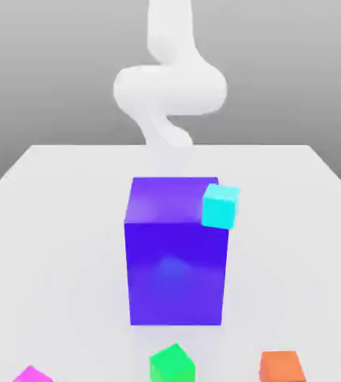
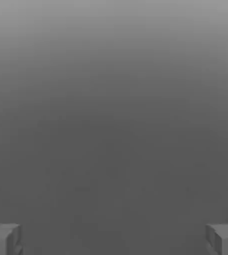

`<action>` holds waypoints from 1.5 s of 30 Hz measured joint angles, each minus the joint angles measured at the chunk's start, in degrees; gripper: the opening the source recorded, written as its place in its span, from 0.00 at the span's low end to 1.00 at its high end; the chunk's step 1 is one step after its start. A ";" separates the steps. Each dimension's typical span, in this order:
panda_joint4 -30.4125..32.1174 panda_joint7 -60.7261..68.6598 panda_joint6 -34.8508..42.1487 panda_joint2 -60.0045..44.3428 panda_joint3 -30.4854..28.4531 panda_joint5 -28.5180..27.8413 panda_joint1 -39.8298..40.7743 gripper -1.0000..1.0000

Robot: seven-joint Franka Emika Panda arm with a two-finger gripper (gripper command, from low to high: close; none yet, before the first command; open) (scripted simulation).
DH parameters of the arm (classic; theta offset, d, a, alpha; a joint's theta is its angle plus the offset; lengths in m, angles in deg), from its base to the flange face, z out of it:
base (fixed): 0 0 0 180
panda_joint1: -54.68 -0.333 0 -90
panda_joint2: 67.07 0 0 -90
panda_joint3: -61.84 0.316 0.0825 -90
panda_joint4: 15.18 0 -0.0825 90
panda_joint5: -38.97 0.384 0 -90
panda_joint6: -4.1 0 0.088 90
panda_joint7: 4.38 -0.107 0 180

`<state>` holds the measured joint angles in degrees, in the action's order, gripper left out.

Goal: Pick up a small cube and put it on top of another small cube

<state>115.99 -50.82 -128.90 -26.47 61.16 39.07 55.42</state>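
The small cube [image 1: 31,375] is bright magenta-pink and lies at the near edge of the table on the exterior view's left, partly cut off by the frame. My white arm [image 1: 169,89] rises behind the big blue-purple block [image 1: 176,254], far from the magenta cube. In the hand view my gripper [image 2: 114,240] is open, with its two grey fingertips [image 2: 3,239] standing wide apart and nothing between them, only plain grey background.
The tall blue-purple block stands mid-table. A cyan cube [image 1: 220,206] overlaps its upper right corner. A green cube [image 1: 171,364] and an orange cube [image 1: 282,367] sit along the near edge. The white table [image 1: 61,224] stretches to either side.
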 joint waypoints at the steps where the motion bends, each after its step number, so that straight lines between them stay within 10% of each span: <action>1: -0.27 -0.24 -0.52 -2.26 -0.27 0.07 0.36 0.50; 35: -9.38 -2.53 -20.98 -73.20 -6.31 8.41 12.21 0.50; 36: -9.63 -2.35 -21.82 -74.31 -6.05 8.65 12.42 0.00; 45: -8.84 -2.79 -19.25 -70.95 -6.78 8.04 11.87 0.00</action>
<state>107.16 -53.61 -148.15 -97.42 54.38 47.11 67.28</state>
